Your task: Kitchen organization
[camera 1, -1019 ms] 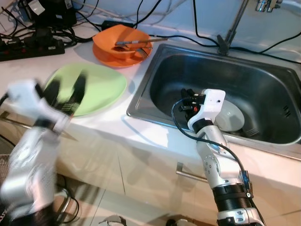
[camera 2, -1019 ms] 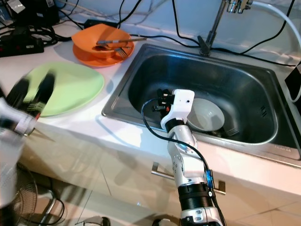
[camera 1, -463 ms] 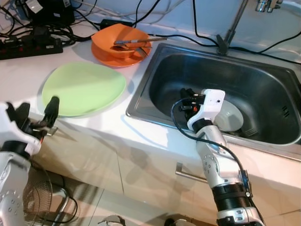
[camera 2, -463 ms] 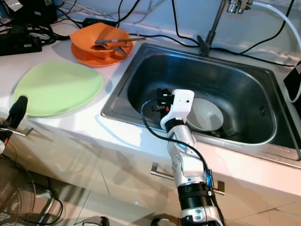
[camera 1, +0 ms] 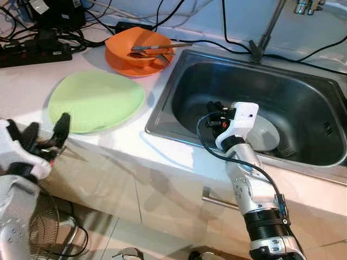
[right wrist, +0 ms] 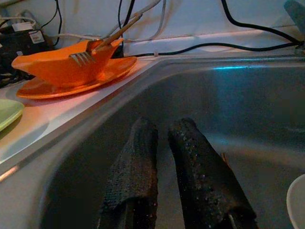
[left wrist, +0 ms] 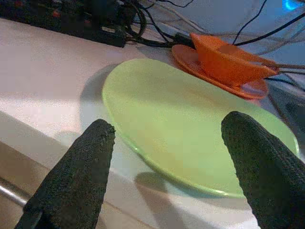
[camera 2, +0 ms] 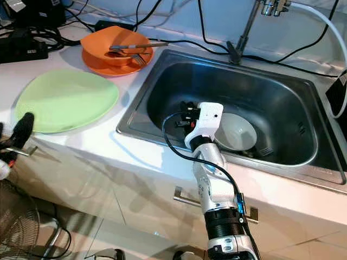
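Note:
A pale green plate (camera 1: 96, 101) lies flat on the white counter (camera 1: 124, 143), left of the sink. My left gripper (camera 1: 47, 128) is open, hanging just off the counter's front edge, and points at the plate's near rim without touching it. In the left wrist view the green plate (left wrist: 190, 138) shows between the spread fingers (left wrist: 81, 167). An orange bowl (camera 1: 138, 46) holding a fork (camera 1: 157, 50) sits on an orange plate behind the green one. My right gripper (camera 1: 214, 112) is shut and empty inside the steel sink (camera 1: 271, 81), beside a white bowl (camera 1: 265, 135).
A black power strip (camera 1: 35, 54) and tangled cables crowd the back left of the counter. The faucet stem (camera 1: 265, 32) rises behind the sink. A cabinet handle (camera 1: 217, 199) and a wire fan (camera 1: 46, 230) are below the counter's front.
My left arm swung down from over the green plate to the counter's front edge, then rose slightly. The right arm stayed still in the sink.

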Robot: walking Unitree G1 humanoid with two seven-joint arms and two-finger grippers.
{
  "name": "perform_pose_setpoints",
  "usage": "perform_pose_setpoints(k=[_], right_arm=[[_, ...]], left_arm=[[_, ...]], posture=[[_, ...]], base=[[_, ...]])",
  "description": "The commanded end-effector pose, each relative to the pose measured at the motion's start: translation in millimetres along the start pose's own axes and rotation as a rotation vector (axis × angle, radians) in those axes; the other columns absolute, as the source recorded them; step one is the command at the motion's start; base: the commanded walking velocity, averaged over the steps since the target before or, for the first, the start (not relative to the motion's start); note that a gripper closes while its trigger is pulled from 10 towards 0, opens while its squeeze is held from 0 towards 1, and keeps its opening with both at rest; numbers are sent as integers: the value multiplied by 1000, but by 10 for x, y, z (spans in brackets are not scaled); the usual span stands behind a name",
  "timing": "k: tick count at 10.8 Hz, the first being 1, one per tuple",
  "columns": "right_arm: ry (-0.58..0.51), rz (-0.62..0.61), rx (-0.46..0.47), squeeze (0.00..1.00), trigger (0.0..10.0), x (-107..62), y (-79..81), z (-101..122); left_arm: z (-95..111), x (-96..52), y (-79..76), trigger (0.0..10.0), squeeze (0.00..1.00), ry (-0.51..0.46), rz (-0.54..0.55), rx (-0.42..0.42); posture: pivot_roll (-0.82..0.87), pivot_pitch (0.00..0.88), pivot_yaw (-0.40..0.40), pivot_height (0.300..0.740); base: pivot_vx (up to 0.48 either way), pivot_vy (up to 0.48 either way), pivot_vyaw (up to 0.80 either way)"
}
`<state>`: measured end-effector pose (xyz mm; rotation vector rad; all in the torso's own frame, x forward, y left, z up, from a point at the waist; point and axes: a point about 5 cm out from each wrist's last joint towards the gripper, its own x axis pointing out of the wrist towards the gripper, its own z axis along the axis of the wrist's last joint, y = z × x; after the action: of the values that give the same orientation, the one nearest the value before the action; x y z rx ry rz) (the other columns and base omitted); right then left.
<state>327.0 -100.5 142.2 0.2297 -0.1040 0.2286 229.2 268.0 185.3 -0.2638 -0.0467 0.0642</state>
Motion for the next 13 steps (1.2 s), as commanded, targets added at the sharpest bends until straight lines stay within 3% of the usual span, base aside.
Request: perform_pose_setpoints(k=[1,7,10,11,13], right_arm=[[61,-26,12,0,10000,-39,-67,-132],[66,-18,12,0,10000,-41,-75,-139],[68,-15,12,0,10000,-38,-71,-141],[66,-14,12,0,10000,-38,-66,-136],[65,-16,12,0,10000,-41,-73,-131]], left_arm=[[-19,14,-9,10000,0,10,7,-49],[-37,-5,-12,10000,0,9,39,-204],[9,128,-177,10000,0,11,1,-315],[46,160,-184,10000,0,-5,2,-365],[36,127,-111,10000,0,-11,34,-379]], posture=[[144,103,-37,740],[146,108,-40,740],[140,108,-37,740],[137,108,-36,740],[136,110,-36,740]], base=[[0,0,0],[0,0,0],[0,0,0],[0,0,0],[0,0,0]])
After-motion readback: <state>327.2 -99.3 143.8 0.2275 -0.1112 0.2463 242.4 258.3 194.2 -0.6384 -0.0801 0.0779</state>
